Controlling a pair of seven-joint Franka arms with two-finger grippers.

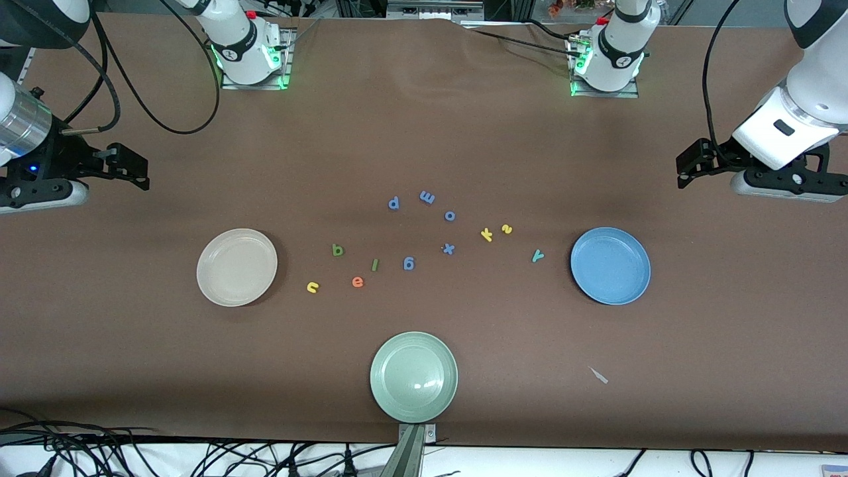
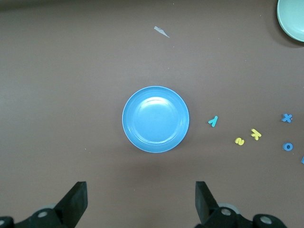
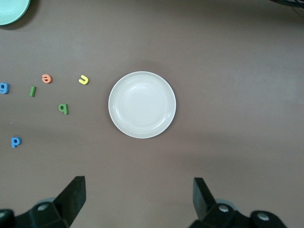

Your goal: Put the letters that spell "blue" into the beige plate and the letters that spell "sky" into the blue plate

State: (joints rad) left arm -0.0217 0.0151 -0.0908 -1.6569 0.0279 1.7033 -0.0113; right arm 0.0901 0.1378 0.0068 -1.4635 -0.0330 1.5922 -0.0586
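Nearest the front camera: one pale green plate (image 1: pixel 413 377), then one beige plate (image 1: pixel 236 267) and one blue plate (image 1: pixel 610 265), all bare. Twelve loose letters lie on the table between those two: u (image 1: pixel 313 287), e (image 1: pixel 358 282), l (image 1: pixel 375 265), b (image 1: pixel 338 250) toward the beige plate, y (image 1: pixel 538 256), k (image 1: pixel 487 234), s (image 1: pixel 507 229) toward the blue plate, and five blue ones g (image 1: pixel 409 264), x (image 1: pixel 448 248), o (image 1: pixel 450 216), p (image 1: pixel 393 203), m (image 1: pixel 427 197) mid-table. Both arms wait with jaws spread and holding nothing, left gripper (image 2: pixel 140 202) over the table by the blue plate, right gripper (image 3: pixel 138 199) by the beige plate; each wrist view shows only its own plate, nearby letters and an edge of the pale green plate, whereas the front view has all twelve.
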